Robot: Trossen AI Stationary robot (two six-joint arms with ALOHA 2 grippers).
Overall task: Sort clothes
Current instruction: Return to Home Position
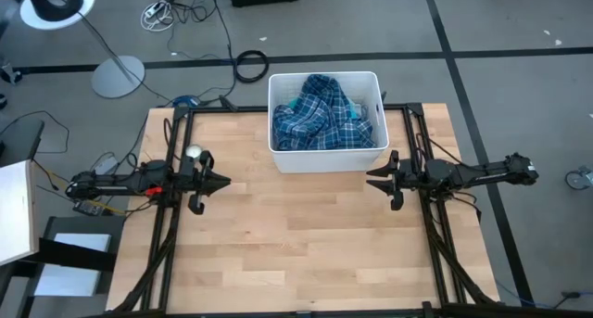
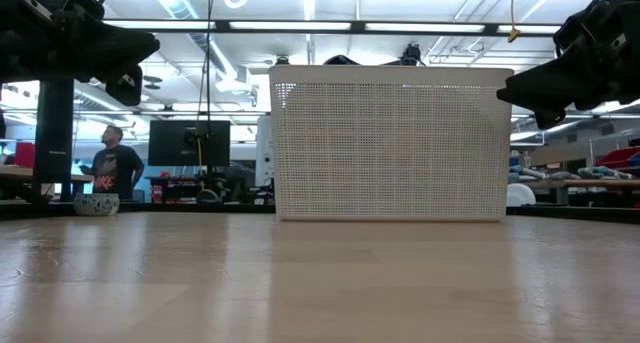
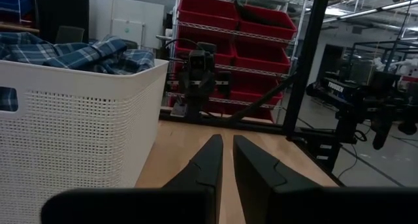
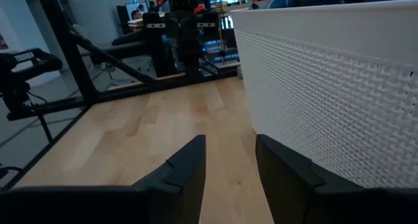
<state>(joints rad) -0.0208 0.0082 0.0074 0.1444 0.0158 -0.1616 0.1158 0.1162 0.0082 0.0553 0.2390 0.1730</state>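
The clothes (image 1: pixel 320 116) lie heaped in a white perforated bin (image 1: pixel 278 160) at the middle of the table's far edge. A navy plaid shirt (image 3: pixel 72 51) is on top, and a turquoise piece (image 1: pixel 293 103) shows at the bin's left wall. My left gripper (image 1: pixel 225 182) hovers level at the table's left side, pointing right, its fingers (image 3: pixel 228 139) a narrow gap apart with nothing between them. My right gripper (image 1: pixel 371 179) hovers level at the right side, pointing left, open (image 4: pixel 230 140) and empty. Both stand nearer than the bin and clear of it.
Bare wooden tabletop (image 1: pixel 306 253) stretches between and in front of the two grippers. Black frame rails (image 1: pixel 167 253) run along both sides. The bin's tall wall (image 2: pixel 390 143) stands close beside the right gripper. A person (image 2: pixel 115 163) stands in the room far behind.
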